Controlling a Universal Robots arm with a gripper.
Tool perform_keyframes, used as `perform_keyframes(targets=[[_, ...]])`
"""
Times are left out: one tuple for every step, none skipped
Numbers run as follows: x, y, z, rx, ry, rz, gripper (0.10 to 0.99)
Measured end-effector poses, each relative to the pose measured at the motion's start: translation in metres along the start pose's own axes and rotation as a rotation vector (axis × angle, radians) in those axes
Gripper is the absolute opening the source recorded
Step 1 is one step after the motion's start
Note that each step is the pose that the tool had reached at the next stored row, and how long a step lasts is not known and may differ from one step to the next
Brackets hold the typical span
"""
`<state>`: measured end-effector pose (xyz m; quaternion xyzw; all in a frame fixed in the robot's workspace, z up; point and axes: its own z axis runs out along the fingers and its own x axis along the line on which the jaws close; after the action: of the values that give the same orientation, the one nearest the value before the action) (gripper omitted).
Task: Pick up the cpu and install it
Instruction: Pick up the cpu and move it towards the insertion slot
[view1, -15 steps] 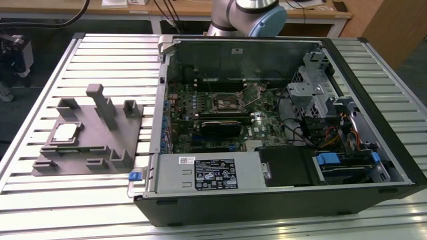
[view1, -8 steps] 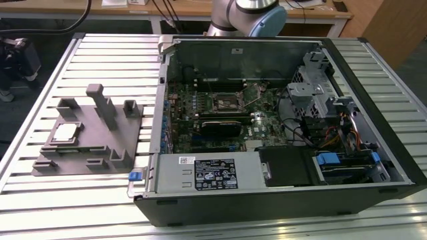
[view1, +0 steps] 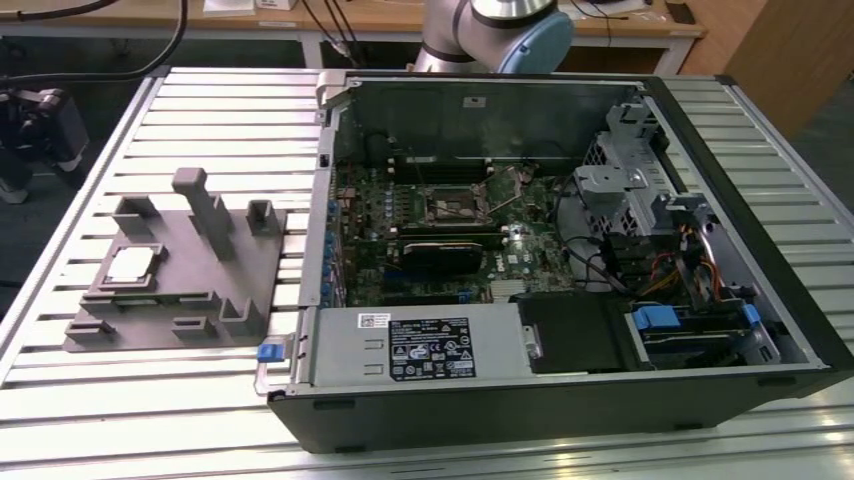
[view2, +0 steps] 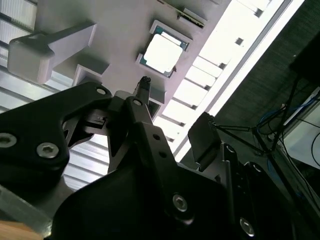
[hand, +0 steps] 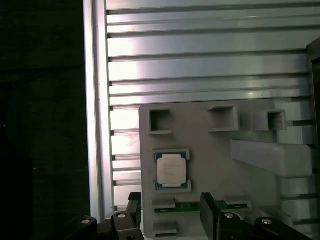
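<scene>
Small flat square cpu (view1: 130, 265) with a pale silvery metal top lies flat in a shallow walled pocket of the grey moulded plastic fixture plate (view1: 200, 290). The plate rests on the slatted aluminium table (view1: 160, 400), toward the exterior view's left. The cpu is not lifted and nothing touches it.

Black two-fingered gripper (hand: 171, 212): fingers spread wide, nothing between them, so the pincer is released and carries nothing. It hangs above the plate, apart from the cpu. In the first wrist view the cpu sits in line with the gap between the two fingertips. In the second wrist view one fingertip (view2: 143, 85) points toward the cpu's pocket, and the cpu shows bright and unobstructed.

A narrow green circuit strip (hand: 187, 206) lies in a slot of the plate just beside the cpu's pocket.

Open black computer case (view1: 534, 415) lies on its side just beside the plate, at the exterior view's right of it. The green motherboard (view1: 521, 255) is exposed inside.
</scene>
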<state>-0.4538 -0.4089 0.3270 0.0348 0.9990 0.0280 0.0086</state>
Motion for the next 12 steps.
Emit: perform_keyframes(targets=[[0.0000, -0.0001, 0.0007, 0.000, 0.0000, 0.000, 0.588], [0.0000, -0.0001, 0.0015, 0.000, 0.0000, 0.000, 0.588], [0.0000, -0.0001, 0.0023, 0.000, 0.0000, 0.000, 0.588], [0.0001, -0.0002, 0.0031, 0.000, 0.0000, 0.000, 0.588], [0.0001, -0.0002, 0.0040, 0.000, 0.0000, 0.000, 0.588], [0.0001, -0.0003, 0.0048, 0.000, 0.0000, 0.000, 0.588], [0.0001, -0.0003, 0.0057, 0.000, 0.0000, 0.000, 0.588], [0.0001, -0.0004, 0.0065, 0.000, 0.0000, 0.000, 0.588], [0.0001, -0.0004, 0.0074, 0.000, 0.0000, 0.000, 0.588], [0.0001, -0.0005, 0.0084, 0.000, 0.0000, 0.000, 0.588], [0.0002, -0.0005, 0.0096, 0.000, 0.0000, 0.000, 0.588], [0.0002, -0.0006, 0.0110, 0.000, 0.0000, 0.000, 0.588]])
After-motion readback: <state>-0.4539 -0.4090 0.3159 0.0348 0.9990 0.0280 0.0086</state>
